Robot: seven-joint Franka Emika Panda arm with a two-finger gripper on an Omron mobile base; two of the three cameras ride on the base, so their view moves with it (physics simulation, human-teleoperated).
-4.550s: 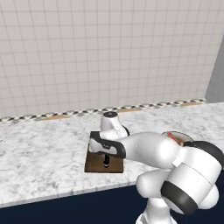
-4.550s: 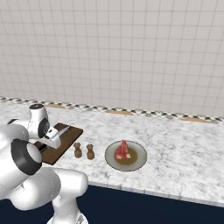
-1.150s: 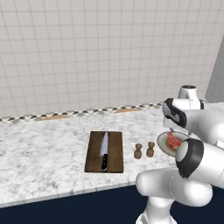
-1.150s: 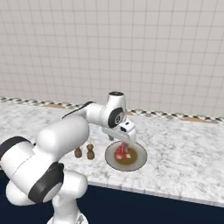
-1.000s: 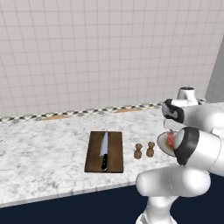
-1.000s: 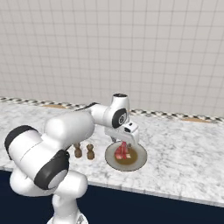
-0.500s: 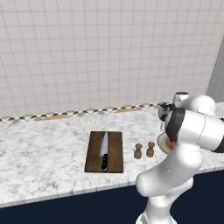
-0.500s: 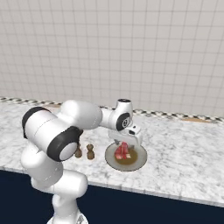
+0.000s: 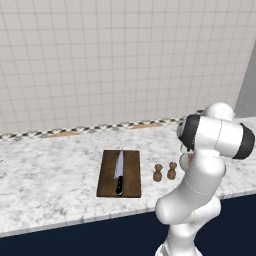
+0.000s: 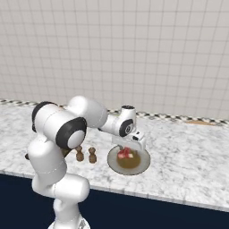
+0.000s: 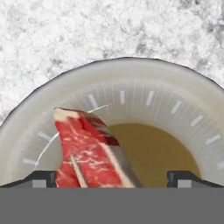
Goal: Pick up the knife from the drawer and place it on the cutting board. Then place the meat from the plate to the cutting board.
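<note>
Hand view, red marbled meat (image 11: 89,151), pale-rimmed plate (image 11: 144,83)

Two rear base views; hand close over plate (image 11: 131,83)

plate (image 9: 184,161) mostly hidden behind the arm in the left base view, meat (image 11: 89,148) cut off at hand view's bottom

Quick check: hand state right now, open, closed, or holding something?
Hand: open, tips wide apart low over the plate, the meat between them, not yet gripped.
</note>
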